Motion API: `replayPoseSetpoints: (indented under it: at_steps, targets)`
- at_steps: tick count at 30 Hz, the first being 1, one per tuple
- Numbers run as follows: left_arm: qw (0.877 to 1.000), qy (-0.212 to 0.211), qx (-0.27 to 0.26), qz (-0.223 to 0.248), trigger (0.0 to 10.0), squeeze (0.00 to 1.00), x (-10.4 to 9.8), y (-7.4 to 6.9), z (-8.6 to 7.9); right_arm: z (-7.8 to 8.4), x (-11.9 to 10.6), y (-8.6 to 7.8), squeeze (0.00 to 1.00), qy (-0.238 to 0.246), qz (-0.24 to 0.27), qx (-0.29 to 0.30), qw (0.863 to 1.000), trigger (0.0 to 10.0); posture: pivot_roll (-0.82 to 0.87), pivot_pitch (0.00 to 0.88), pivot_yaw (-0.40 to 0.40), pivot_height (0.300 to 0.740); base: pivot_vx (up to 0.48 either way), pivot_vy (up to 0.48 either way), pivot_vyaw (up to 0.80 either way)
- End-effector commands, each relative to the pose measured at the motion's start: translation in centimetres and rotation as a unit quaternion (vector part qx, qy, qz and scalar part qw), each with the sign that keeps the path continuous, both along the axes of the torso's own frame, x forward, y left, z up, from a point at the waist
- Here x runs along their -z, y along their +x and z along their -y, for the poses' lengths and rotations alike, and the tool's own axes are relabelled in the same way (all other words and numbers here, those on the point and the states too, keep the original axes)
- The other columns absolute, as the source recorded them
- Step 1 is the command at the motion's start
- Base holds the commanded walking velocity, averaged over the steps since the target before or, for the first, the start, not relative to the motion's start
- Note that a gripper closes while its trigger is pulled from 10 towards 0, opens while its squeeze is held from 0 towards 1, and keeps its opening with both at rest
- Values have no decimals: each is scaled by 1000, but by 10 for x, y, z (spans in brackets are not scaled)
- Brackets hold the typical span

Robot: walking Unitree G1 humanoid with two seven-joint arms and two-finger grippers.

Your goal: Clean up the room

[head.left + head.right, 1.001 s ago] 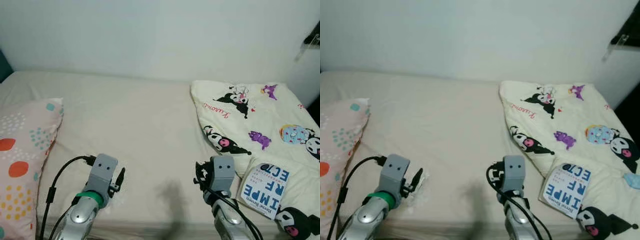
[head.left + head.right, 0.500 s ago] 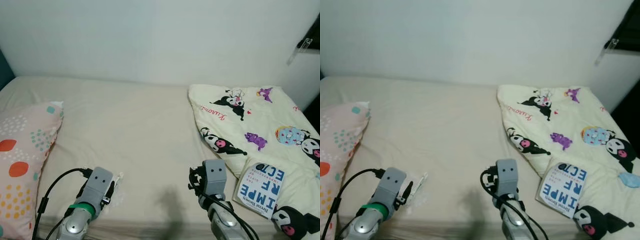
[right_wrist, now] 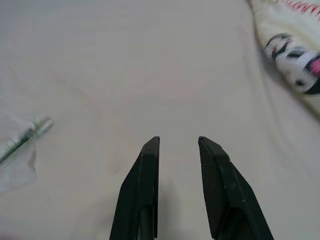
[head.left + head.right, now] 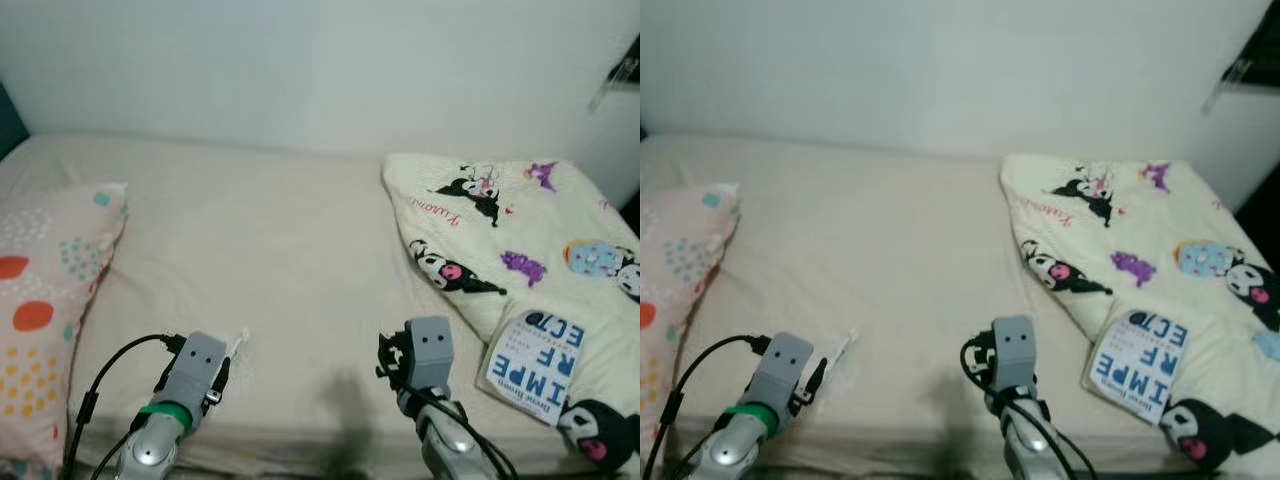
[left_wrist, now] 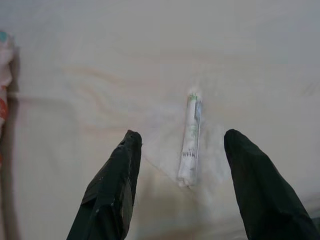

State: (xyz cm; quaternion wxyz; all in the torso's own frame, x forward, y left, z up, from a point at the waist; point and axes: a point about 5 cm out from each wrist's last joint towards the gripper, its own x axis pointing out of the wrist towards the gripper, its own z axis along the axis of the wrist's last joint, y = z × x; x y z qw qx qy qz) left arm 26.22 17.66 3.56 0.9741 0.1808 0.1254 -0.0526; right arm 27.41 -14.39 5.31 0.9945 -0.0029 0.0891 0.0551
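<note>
Lowered toward the bed (image 4: 300,250), the wide-open left gripper (image 5: 182,150) is lined up astride a small wrapped tube (image 5: 190,136), lengthwise between its fingers.

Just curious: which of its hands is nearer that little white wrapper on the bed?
Left. The left hand hovers open right over the wrapper; the right hand is off to its side.

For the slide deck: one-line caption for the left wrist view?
Open left gripper poised over a small white wrapper lying on the beige bedsheet.
</note>
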Motion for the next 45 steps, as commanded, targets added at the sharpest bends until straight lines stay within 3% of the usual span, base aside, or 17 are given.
replayPoseSetpoints:
  at_steps: [1,12,22,23,25,26,31,34,39,41,42,44,45]
  targets:
    - [1000,8,9,-9,10000,0,5,-3,0,0,7,-4,0,2,-13,1,1000,10000,2,80,11,600,0,0,0]
    - [1000,15,13,7,10000,0,-7,11,-17,0,5,-9,0,4,-18,-19,1000,10000,-3,126,-15,595,0,0,0]
    - [1000,21,-5,7,10000,0,-8,13,-30,3,4,-12,0,2,-20,-24,1000,10000,-12,142,-30,595,0,0,0]
    - [1000,20,-6,6,10000,314,-8,12,-32,3,4,-13,0,2,-20,-26,999,10000,-14,148,-33,595,0,0,0]
    - [1000,20,-6,6,10000,314,-8,12,-32,3,3,-13,0,2,-20,-27,999,10000,-14,148,-33,595,0,0,0]
    - [1000,13,2,1,10000,1000,-8,12,-34,2,2,-14,0,2,-20,-30,999,10000,-20,160,-38,595,0,0,0]
    - [1000,8,10,-2,10000,1000,-12,19,-42,1,-2,-14,0,3,-15,-34,999,10000,-30,183,-41,595,0,0,0]
    - [1000,-2,-20,10,10000,1000,-25,33,-61,1,-7,-15,0,4,-10,-39,999,10000,-41,202,-45,595,0,0,0]
    - [999,-19,-43,11,10000,1000,-30,42,-68,0,-8,-16,0,4,-10,-45,999,10000,-48,224,-53,595,0,0,0]
    - [996,-76,-54,-6,10000,1000,-33,53,-70,-4,-11,-18,0,4,-9,-57,998,10000,-69,262,-64,595,0,0,0]
    - [996,-76,-54,-6,10000,1000,-33,53,-70,-4,-11,-18,0,4,-9,-57,998,10000,-69,262,-64,595,0,0,0]
    - [985,-165,-27,-31,10000,1000,-38,65,-64,-7,-16,-22,0,4,-7,-67,998,10000,-90,298,-70,595,0,0,0]
    - [985,-165,-27,-31,10000,1000,-38,65,-64,-7,-16,-22,0,4,-7,-67,998,10000,-90,298,-70,595,0,0,0]
